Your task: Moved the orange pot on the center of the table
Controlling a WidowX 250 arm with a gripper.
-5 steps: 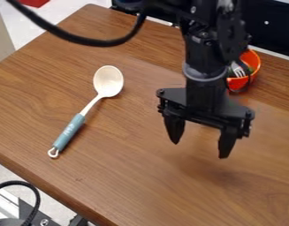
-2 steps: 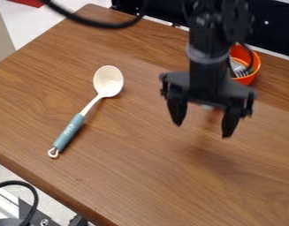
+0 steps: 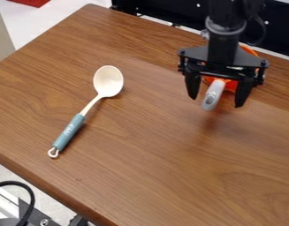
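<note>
A brown wood-grained table (image 3: pixel 140 154) carries a blue-handled spoon (image 3: pixel 81 115) and an orange pot (image 3: pixel 231 85).

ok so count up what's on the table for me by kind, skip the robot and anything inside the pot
Spoon: 1, with a white bowl and a blue-green grip
Pot: 1, orange with a grey handle, partly hidden behind the hand
Total: 2
</note>
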